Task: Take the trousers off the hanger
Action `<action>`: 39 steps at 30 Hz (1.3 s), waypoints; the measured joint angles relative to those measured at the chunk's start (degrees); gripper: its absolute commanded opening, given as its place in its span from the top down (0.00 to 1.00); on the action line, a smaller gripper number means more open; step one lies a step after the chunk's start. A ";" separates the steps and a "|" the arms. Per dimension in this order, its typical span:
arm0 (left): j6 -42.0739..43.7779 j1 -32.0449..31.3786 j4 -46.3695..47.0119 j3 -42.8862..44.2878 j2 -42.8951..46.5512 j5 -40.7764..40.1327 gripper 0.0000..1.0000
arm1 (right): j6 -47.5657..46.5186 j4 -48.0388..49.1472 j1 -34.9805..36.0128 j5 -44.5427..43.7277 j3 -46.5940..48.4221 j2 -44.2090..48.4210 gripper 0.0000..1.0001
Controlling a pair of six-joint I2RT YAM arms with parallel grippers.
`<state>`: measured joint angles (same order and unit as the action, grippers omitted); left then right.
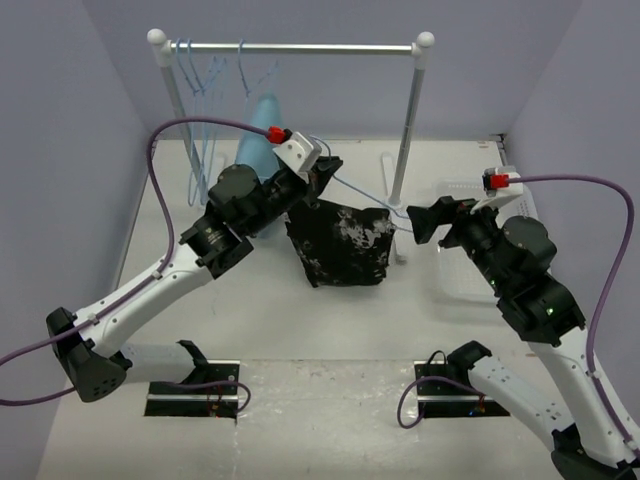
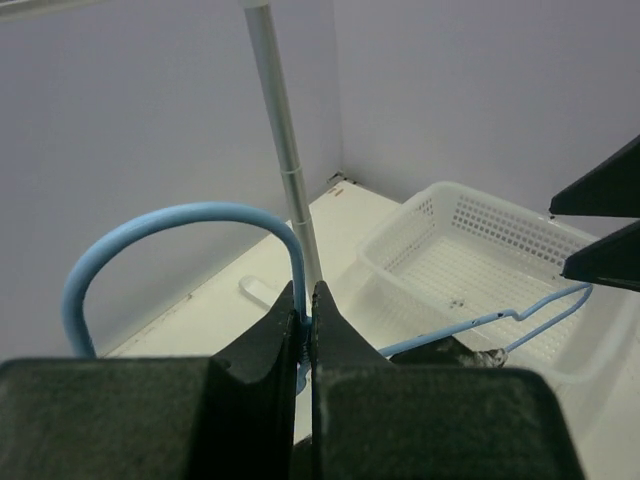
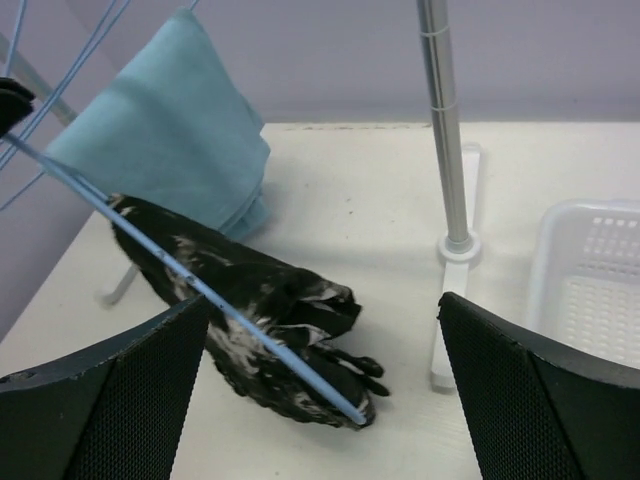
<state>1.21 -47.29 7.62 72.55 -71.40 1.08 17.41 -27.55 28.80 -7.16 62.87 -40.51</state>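
Left hand [image 2: 308,302] tight on hanger [image 2: 170,213], right hand [image 1: 416,223] agape.

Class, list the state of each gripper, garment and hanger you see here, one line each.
left gripper, shut on the hanger
right gripper, open, holding nothing
hanger, off the rail, tilted
trousers, draped over the hanger
light-blue garment, hanging on the rail

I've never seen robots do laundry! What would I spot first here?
Probably the black, white-speckled trousers in the middle, draped over a thin blue hanger. The left fingers pinch that hanger below its hook, while the right fingers gape open facing the trousers. A metal rack stands behind.
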 measured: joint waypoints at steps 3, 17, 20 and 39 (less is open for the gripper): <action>1.05 1.01 0.00 0.00 0.76 4.44 1.00 | 0.35 0.15 0.00 -2.80 -0.07 -0.17 0.01; 11.76 3.15 -5.73 4.22 0.90 33.20 1.00 | -5.90 2.40 0.00 2.78 -6.97 -0.92 0.01; 13.42 5.97 -6.93 7.52 0.26 37.38 1.00 | -6.01 1.22 0.02 5.66 -10.14 -0.28 0.01; 11.26 12.02 -5.09 11.56 -0.61 48.76 1.00 | -20.37 25.42 11.47 13.55 -23.67 -4.66 0.01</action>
<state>12.47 -35.27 2.52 84.12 -72.01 49.84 -2.96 -2.13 40.27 6.39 39.20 -45.17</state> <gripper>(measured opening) 0.027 0.990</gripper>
